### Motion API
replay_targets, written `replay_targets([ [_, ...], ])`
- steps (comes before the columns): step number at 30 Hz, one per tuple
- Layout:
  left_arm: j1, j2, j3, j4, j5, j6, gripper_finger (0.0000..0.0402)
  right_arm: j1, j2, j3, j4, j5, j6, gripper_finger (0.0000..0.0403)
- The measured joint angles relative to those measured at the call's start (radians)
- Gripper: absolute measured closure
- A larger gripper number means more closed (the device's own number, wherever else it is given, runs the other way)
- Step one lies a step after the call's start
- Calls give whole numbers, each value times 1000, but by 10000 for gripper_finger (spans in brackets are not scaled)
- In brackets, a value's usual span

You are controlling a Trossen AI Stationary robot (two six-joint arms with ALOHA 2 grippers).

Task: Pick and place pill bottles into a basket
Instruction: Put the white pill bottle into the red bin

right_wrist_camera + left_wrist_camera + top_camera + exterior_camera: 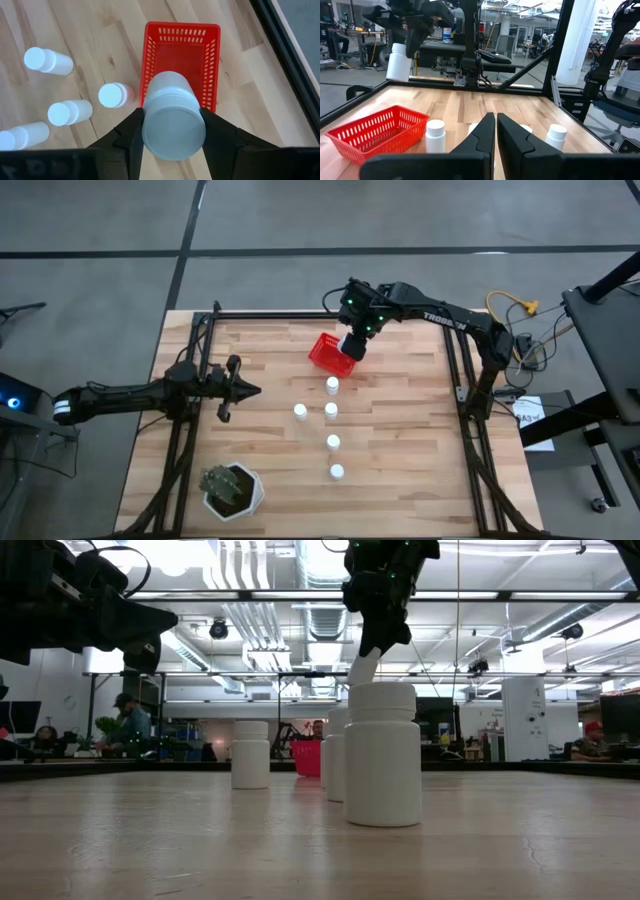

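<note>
While hanging above the red basket (182, 65) near the bench's far edge, one pill bottle (173, 116) is being pinched cap-up by the right gripper (355, 345), apparently lined up for a drop inside. Five more bottles (333, 443) are standing mid-bench. Beside the left edge, the left gripper (496, 134) is waiting, fingers pressed together.

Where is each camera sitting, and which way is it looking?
High view: above the table, looking straight down; both arms show, the right gripper over the basket.
Low view: at tabletop height, looking across at standing pill bottles; arms hang from above.
Left wrist view: on the left arm, looking past its shut fingers across the table.
Right wrist view: looking down past its fingers at the held bottle.
Shared: both wrist views show the red basket.
</note>
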Motion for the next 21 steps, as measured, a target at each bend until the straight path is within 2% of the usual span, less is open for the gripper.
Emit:
replay_targets([
  [10, 0, 0, 0, 0, 0, 0, 401, -4, 13, 33, 55, -22, 32, 260],
  [15, 0, 1, 0, 0, 0, 0, 401, -13, 103, 164, -2, -35, 32, 260],
  [21, 0, 2, 0, 0, 0, 0, 401, -12, 294, 371, -222, -35, -38, 260],
])
